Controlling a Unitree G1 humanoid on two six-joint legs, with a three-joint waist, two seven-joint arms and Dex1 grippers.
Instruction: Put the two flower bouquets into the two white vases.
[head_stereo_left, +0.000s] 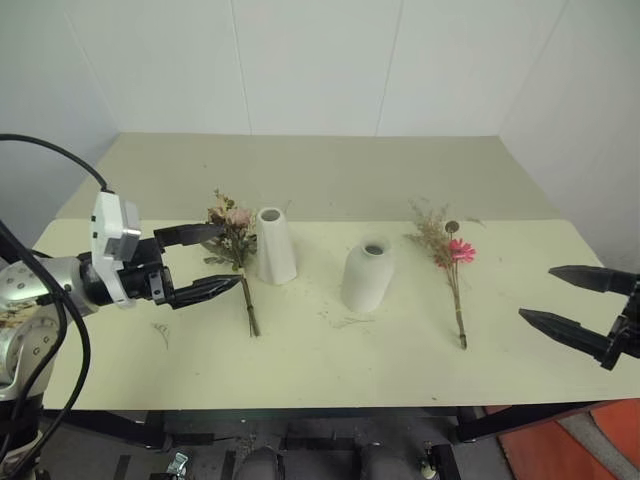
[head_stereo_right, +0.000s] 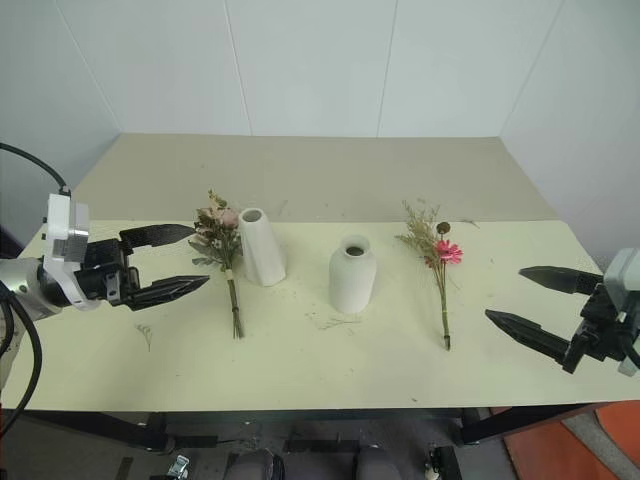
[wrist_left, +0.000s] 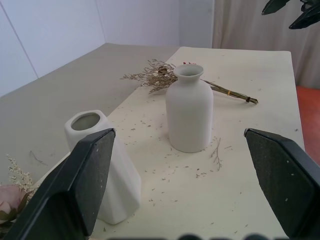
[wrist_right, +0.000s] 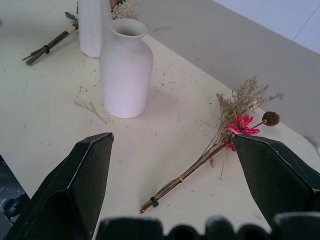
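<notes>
Table (head_stereo_right: 300, 370) holds two bouquets (head_stereo_right: 222, 250) and two vases (head_stereo_right: 352, 276)

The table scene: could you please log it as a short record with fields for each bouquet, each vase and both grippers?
rose bouquet: lying flat on the table, just left of the tall vase
tall vase: upright, empty
round vase: upright, mid-table, empty
daisy bouquet: lying flat, right of the round vase
left gripper: jaws open, holding nothing, left of the rose bouquet
right gripper: jaws open, holding nothing, right of the daisy bouquet
</notes>
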